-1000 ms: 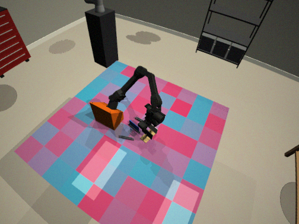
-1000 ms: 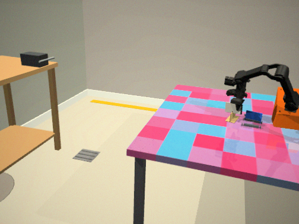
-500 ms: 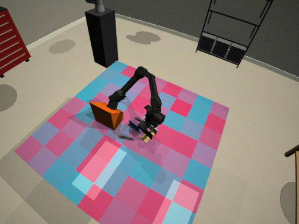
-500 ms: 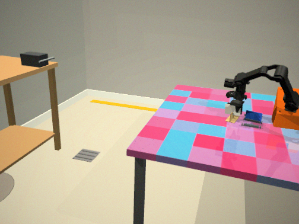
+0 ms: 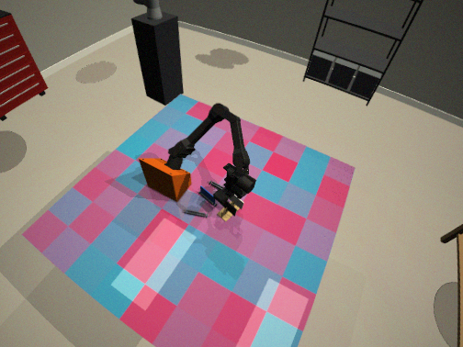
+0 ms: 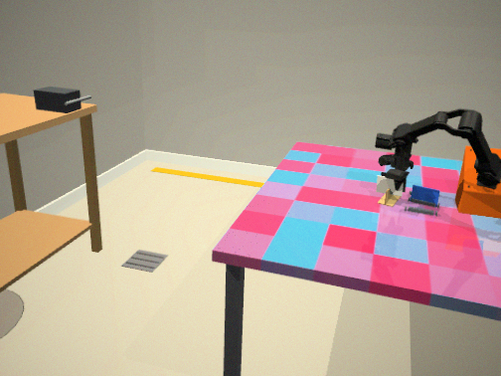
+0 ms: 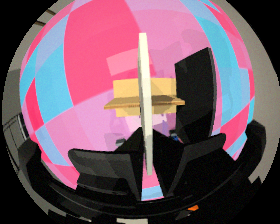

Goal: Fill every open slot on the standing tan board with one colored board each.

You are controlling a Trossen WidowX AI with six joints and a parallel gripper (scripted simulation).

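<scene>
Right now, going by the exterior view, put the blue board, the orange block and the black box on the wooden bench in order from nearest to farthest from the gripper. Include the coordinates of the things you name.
1. Blue board (image 5: pixel 207 195) (image 6: pixel 424 194): just right of the gripper (image 5: pixel 233 207) (image 6: pixel 395 185) in the picture.
2. Orange block (image 5: pixel 161 182) (image 6: pixel 474 199): farther right, under the arm's base.
3. Black box (image 6: pixel 57 99): far left, on the wooden bench (image 6: pixel 47 122).
</scene>
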